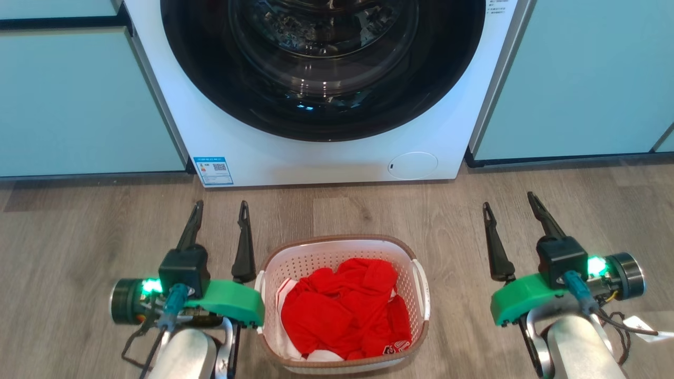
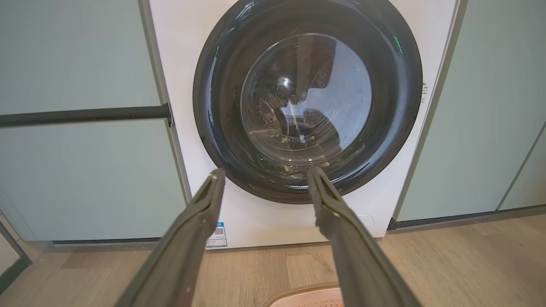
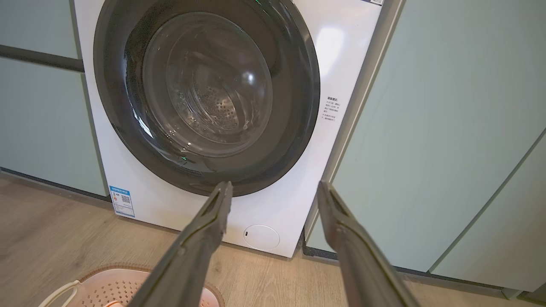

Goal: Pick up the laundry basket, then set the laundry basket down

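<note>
The laundry basket point(image 1: 342, 252), white perforated plastic with a brown woven-look rim, stands on the wood floor between my arms, holding red clothes point(image 1: 345, 310). Its white handles show at both sides. My left gripper point(image 1: 221, 208) is open just left of the basket, fingers pointing toward the washing machine, empty. My right gripper point(image 1: 509, 201) is open further off to the basket's right, empty too. The left wrist view catches the basket's rim point(image 2: 307, 292) at the bottom, beside the open left gripper point(image 2: 264, 172). In the right wrist view the basket point(image 3: 111, 285) sits lower left of the open right gripper point(image 3: 273, 187).
A white front-loading washing machine point(image 1: 326, 152) with a dark round door point(image 1: 321, 63) stands directly ahead, its door shut. Pale green cabinet fronts point(image 1: 79, 100) flank it on both sides. Wood floor point(image 1: 368, 210) lies between the basket and the machine.
</note>
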`<state>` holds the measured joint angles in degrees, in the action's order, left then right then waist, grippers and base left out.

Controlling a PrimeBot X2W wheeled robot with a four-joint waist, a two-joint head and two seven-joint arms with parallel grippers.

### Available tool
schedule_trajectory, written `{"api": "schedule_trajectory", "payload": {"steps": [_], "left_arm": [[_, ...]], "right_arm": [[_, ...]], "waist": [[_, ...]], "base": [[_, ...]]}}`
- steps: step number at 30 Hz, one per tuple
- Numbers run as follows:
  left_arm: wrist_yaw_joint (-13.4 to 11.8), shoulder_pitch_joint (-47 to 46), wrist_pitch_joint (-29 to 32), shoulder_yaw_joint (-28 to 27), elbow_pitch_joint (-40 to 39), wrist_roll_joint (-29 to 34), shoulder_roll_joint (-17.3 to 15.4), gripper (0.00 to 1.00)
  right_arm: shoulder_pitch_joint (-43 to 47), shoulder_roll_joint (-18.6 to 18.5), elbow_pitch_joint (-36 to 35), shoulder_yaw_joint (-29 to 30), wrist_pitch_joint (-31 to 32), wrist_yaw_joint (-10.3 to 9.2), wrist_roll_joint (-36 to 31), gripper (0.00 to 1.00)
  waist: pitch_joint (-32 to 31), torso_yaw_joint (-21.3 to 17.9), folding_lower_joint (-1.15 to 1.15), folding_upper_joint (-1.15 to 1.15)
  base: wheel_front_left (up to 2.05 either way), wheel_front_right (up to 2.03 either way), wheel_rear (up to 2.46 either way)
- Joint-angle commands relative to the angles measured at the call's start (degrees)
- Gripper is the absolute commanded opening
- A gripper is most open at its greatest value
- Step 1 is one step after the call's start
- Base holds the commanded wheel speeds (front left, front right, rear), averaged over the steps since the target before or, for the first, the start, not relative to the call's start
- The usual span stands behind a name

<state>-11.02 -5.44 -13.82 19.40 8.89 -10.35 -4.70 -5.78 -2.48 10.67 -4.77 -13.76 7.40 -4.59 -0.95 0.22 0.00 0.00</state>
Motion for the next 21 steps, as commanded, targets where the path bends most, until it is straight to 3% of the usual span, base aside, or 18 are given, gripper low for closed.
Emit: {"api": "schedule_trajectory", "payload": {"steps": [1,11,21], "left_arm": [[0.41,-2.19,-1.07,-2.48,-1.26,2.06,0.48,1.00],[5.54,-1.72,-1.18,-5.92,5.17,0.38,1.76,1.00],[6.34,-2.02,-1.18,-5.07,9.09,-2.77,1.81,1.00]], "right_arm": [[-3.41,-0.40,-1.52,-1.42,-1.12,0.09,-1.78,1.00],[-3.20,-0.40,2.99,-0.01,-1.24,0.09,4.63,1.00],[-3.74,-0.40,4.84,-0.24,-1.24,0.09,5.89,1.00]], "waist": [[0.05,-0.06,0.00,0.00],[-0.04,-0.26,0.00,0.00],[-0.14,-0.28,0.00,0.00]], "base": [[0.00,0.00,0.00],[0.00,0.00,0.00],[0.00,0.00,0.00]]}}
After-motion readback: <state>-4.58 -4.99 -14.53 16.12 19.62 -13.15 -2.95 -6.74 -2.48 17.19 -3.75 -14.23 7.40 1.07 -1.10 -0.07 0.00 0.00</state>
